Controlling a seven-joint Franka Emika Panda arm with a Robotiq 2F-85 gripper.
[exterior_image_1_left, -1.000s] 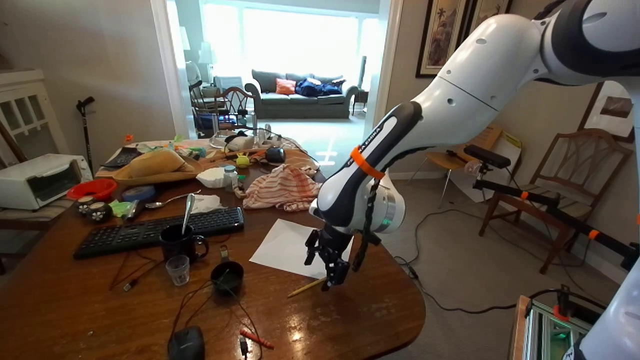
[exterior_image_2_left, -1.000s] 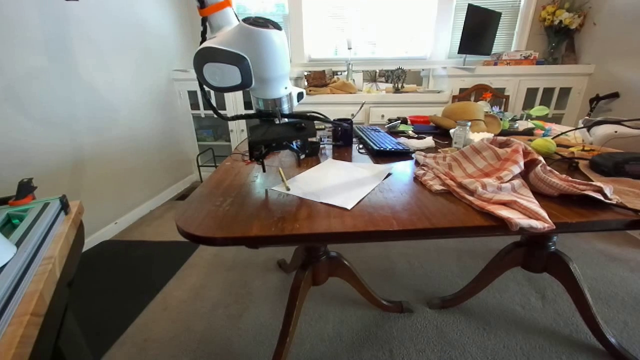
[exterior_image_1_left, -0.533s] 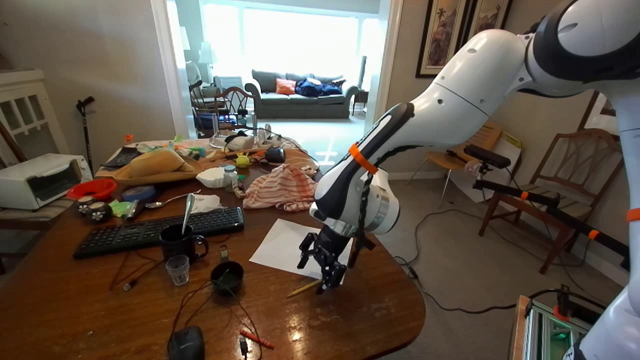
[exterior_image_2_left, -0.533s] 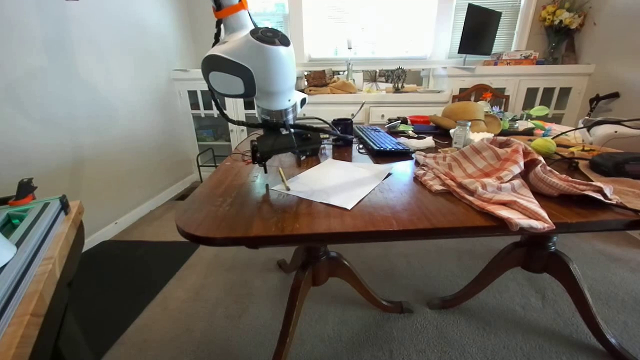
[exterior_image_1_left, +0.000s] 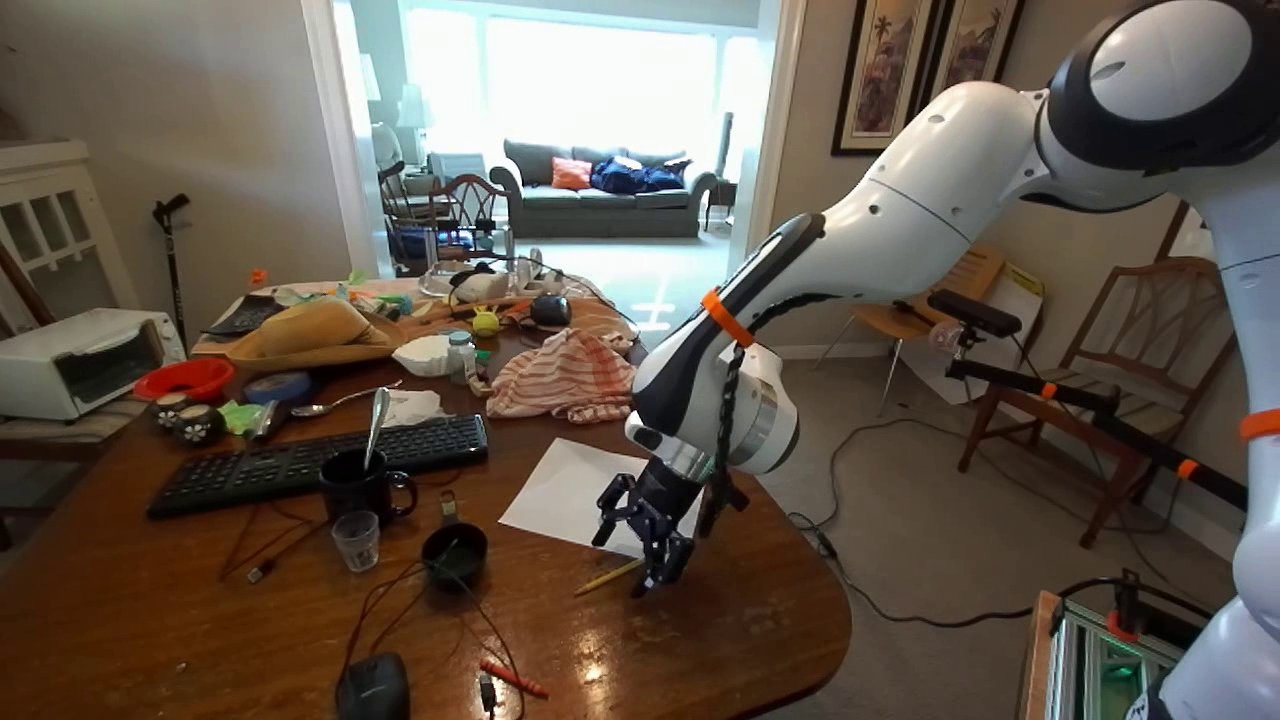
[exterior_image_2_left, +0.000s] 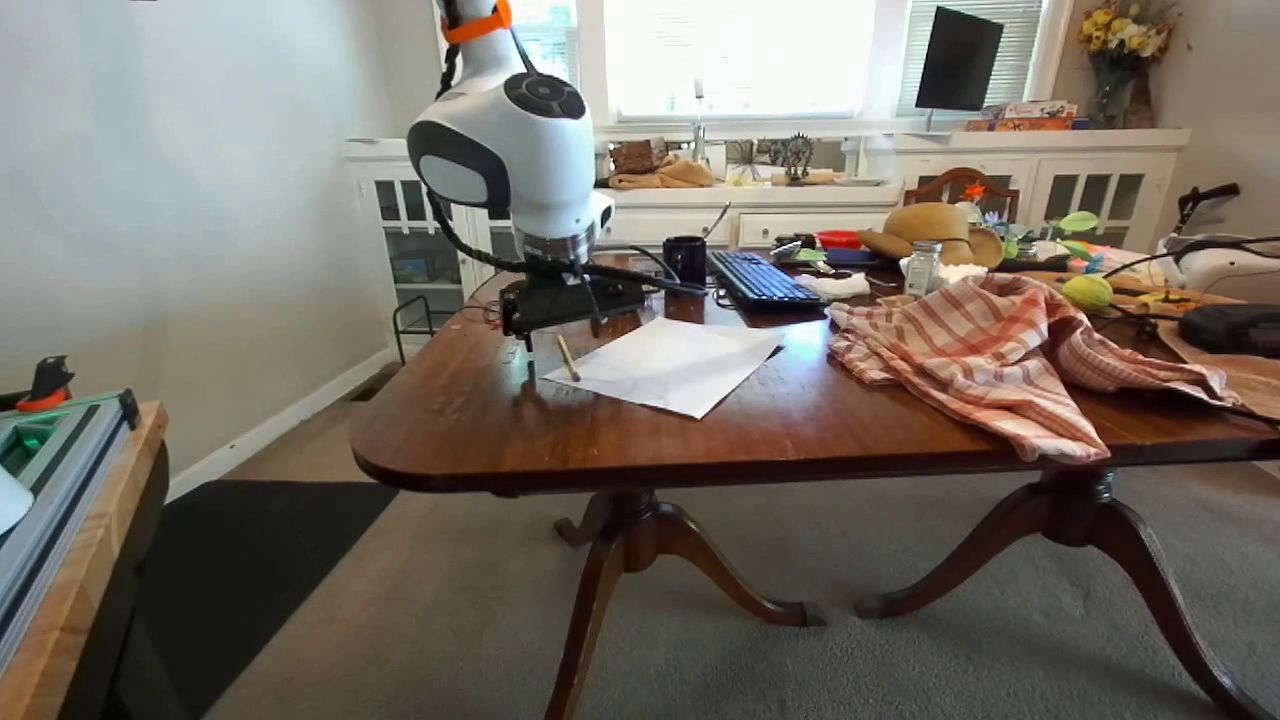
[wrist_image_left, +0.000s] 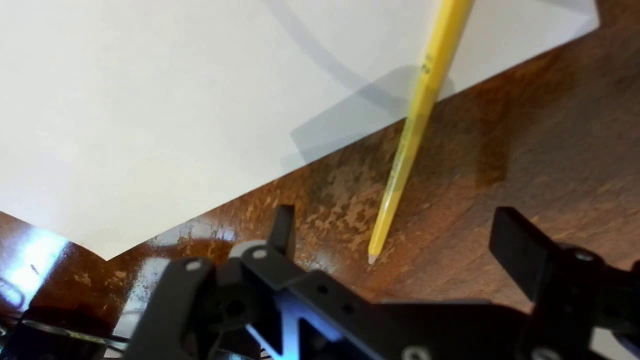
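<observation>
Gripper (wrist_image_left: 394, 210): spread wide, holding nothing, hanging low
Pencil (exterior_image_1_left: 608, 577): partly behind the gripper in an exterior view; in the wrist view, between the fingers (wrist_image_left: 284, 222) with room either side
Paper (wrist_image_left: 150, 110): crossed at one edge by the pencil
Table (exterior_image_2_left: 450, 430): stretching past the gripper to a rounded corner
Cloth (exterior_image_2_left: 980, 350): draped to the edge, outside the wrist view

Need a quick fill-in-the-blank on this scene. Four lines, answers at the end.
1. The colour of the pencil is ____.
2. In the wrist view, it lies partly on the table and partly on flat white ____.
3. The gripper holds nothing; its jaws stand ____.
4. Rows of keys near the mug belong to a black ____.

Missing words: yellow; paper; open; keyboard.
</observation>
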